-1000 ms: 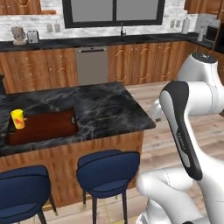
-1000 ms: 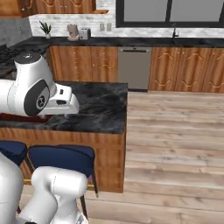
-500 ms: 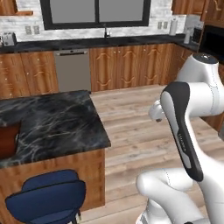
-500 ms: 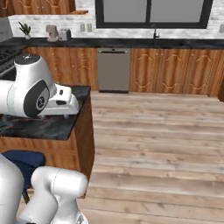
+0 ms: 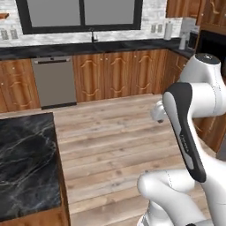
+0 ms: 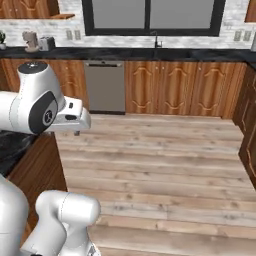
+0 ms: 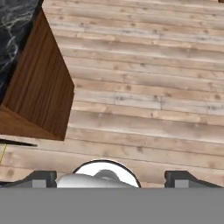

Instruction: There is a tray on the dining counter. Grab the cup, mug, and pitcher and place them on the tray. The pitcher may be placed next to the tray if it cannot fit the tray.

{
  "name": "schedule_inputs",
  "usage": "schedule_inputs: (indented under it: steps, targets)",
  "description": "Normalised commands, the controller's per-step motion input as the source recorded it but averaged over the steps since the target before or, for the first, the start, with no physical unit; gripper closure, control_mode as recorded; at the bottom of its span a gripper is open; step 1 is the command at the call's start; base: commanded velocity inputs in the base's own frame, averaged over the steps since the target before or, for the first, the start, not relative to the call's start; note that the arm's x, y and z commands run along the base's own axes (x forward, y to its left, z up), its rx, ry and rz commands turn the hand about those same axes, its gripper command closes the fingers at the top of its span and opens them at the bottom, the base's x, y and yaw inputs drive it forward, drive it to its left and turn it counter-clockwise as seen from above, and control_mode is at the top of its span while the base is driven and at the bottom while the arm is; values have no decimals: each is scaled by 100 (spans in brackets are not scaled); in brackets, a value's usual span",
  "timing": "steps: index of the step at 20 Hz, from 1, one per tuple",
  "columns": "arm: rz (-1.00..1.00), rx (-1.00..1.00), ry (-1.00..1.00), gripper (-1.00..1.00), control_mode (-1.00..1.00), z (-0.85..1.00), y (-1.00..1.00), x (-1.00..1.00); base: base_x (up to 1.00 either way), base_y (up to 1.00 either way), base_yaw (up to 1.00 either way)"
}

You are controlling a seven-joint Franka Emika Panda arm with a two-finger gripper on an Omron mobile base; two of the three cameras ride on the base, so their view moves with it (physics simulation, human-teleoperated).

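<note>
Black marble of the dining counter (image 5: 24,163) now fills just the near-left corner of the left base view, where a second ago the tray and a yellow cup sat in plain sight; the base has swung right toward open plank floor (image 5: 114,137) and the far cabinets (image 6: 170,85). The gripper (image 7: 109,177) is spread wide, holding nothing. Judging by this, it is off to fetch another vessel; no pitcher yet in sight.

White robot arm with dark joints, folded high above its rounded base; the elbow is bent sharply and the forearm reaches forward; the gripper (image 7: 112,177) points down from the hand, its two dark fingertips (image 7: 41,178) set wide apart, holding nothing.
</note>
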Motion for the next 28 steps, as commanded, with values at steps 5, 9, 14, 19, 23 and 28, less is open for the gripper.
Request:
schedule_inputs:
  steps: [5, 9, 14, 19, 23, 28]
  targets:
    - [0, 0, 0, -100, 100, 0, 0, 0, 100, -41, 2]
    - [0, 0, 0, -100, 100, 0, 0, 0, 100, 0, 7]
    - [0, 0, 0, -100, 100, 0, 0, 0, 100, 0, 5]
    - [0, 0, 0, -100, 100, 0, 0, 0, 100, -5, 2]
    - [0, 0, 0, -100, 100, 0, 0, 0, 100, -10, 0]
    - [0, 0, 0, -100, 100, 0, 0, 0, 100, -5, -2]
